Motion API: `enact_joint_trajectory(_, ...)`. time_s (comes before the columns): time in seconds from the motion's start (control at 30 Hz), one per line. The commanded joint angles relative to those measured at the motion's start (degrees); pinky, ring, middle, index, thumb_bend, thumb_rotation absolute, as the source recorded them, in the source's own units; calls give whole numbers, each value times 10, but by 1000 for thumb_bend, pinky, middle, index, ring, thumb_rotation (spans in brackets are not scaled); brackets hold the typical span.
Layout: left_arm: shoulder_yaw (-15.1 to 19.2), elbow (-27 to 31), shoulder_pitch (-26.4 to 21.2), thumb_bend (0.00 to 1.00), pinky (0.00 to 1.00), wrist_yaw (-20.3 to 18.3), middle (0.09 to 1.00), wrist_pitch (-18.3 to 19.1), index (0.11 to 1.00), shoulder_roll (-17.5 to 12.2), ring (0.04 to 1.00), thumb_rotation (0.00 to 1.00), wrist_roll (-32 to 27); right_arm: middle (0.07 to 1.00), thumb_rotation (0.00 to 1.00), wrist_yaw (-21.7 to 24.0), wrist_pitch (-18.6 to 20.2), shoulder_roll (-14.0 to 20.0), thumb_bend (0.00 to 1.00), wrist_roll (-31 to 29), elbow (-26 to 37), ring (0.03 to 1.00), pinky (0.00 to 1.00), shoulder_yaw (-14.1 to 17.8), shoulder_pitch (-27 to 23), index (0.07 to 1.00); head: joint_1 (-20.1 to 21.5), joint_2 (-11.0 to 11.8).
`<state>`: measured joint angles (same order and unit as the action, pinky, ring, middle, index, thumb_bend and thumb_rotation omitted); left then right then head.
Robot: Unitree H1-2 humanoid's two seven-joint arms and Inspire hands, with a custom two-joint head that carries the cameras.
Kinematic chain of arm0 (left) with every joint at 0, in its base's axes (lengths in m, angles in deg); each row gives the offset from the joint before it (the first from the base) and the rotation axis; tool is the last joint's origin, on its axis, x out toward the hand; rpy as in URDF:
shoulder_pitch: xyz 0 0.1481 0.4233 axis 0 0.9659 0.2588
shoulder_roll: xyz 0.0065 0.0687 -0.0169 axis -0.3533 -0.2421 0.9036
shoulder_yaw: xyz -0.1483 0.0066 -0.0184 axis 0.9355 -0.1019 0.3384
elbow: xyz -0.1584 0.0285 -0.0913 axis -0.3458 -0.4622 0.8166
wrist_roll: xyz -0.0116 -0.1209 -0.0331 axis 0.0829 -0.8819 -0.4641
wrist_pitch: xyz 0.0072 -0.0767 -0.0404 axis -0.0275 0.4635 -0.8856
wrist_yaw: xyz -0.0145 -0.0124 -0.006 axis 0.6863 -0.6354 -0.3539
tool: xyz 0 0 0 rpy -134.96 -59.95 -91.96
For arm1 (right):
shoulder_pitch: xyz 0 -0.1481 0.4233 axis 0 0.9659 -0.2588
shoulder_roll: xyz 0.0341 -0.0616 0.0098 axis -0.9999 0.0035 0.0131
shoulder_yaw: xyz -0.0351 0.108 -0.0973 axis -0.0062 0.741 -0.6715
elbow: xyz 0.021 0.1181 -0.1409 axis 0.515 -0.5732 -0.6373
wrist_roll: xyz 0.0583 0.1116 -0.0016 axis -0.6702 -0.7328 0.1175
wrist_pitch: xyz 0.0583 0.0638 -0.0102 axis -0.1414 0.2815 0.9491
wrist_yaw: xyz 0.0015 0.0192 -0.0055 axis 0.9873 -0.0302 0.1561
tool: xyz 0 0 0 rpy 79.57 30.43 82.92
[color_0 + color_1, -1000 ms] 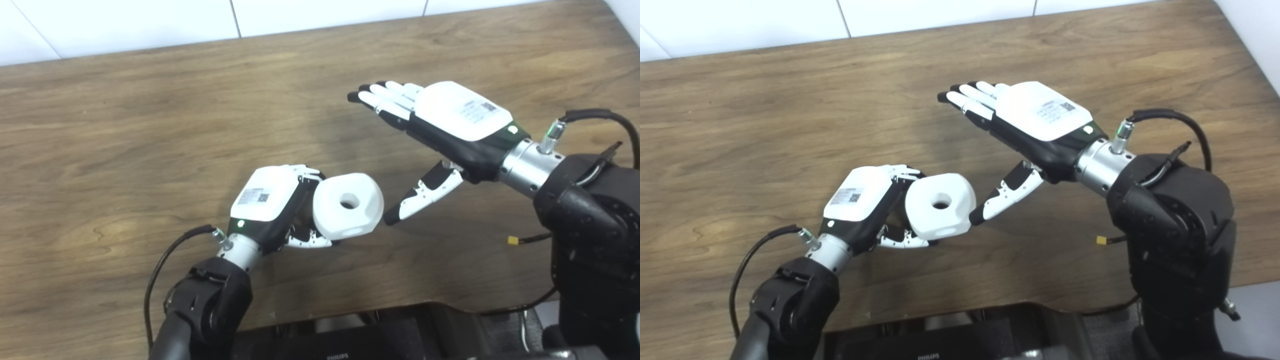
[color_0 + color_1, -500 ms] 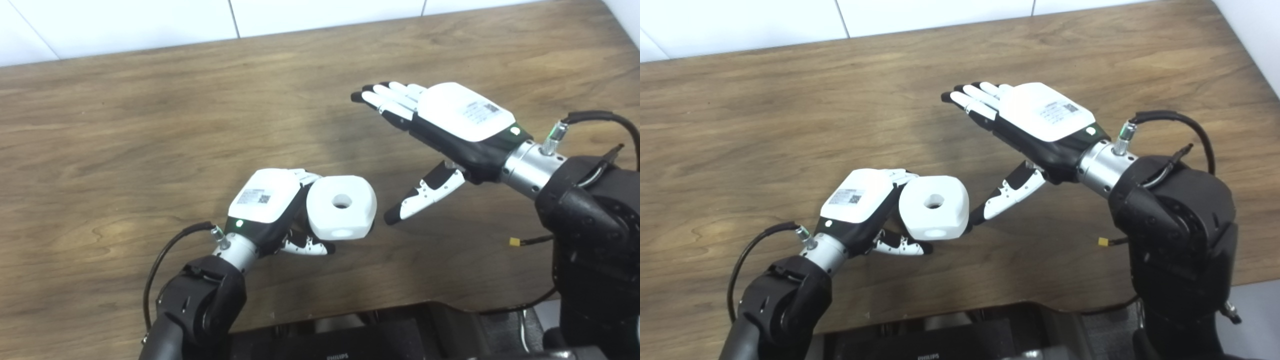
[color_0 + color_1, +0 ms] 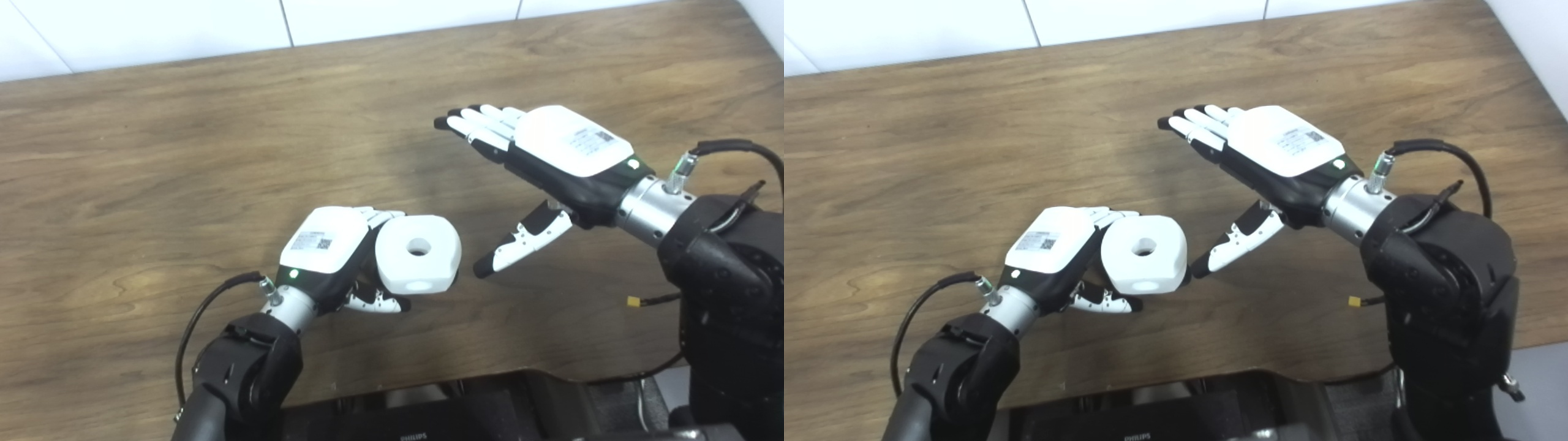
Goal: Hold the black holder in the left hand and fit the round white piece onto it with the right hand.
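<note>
White-backed hands (image 3: 323,244) — QR labels, green lights, black arms.

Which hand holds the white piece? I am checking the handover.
Neither hand; the left has opened beside the round white piece. The right hand is open and apart from it.

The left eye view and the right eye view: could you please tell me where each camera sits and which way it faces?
Left eye view: on the robot's head, looking down and forward at the wooden table; both arms enter from the bottom edge, the left hand open beside the round white piece, the right hand open above the table.
Right eye view: beside it, slightly to the right, facing the same way; same arms and hands, everything shifted left in the picture.
Shared: table, both hands, white piece, white wall at the far edge.
</note>
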<state>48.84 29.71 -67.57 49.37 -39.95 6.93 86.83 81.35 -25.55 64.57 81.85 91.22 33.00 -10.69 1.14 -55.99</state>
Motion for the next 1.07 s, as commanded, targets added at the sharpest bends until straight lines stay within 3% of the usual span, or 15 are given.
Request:
enact_joint_trajectory(0.0, 14, -1, 6, 819, 871, -54, 859, 18, 858, -18, 875, 249, 20, 996, 531, 3, 8, 9, 1000, -1, 14, 1000, 988, 4, -12, 984, 1, 0)
enact_joint_trajectory(0.33, 71, 32, -8, 878, 888, -127, 877, 22, 869, -31, 903, 281, 35, 993, 528, 1, 6, 18, 1000, 3, 14, 1000, 979, 7, -11, 978, -4, -1)
enact_joint_trajectory(0.63, 138, 54, -33, 927, 867, -179, 883, 24, 876, -53, 899, 279, -4, 989, 528, -11, 6, 30, 1000, 6, 13, 1000, 989, 8, -8, 991, -1, 0)
enact_joint_trajectory(0.83, 188, 83, -56, 934, 819, -194, 888, 42, 879, -60, 900, 284, -28, 985, 535, -14, 10, 35, 1000, 9, 13, 1000, 972, 15, -2, 988, -5, 2)
enact_joint_trajectory(0.97, 227, 94, -68, 932, 793, -176, 884, 54, 872, -68, 894, 277, -75, 991, 555, -3, 22, 42, 1000, 13, 13, 1000, 976, 18, -1, 992, -11, 2)
enact_joint_trajectory(1.03, 249, 96, -73, 938, 774, -162, 884, 61, 872, -75, 888, 273, -110, 989, 620, -1, 30, 47, 968, 15, 13, 1000, 970, 17, 0, 987, -13, 3)
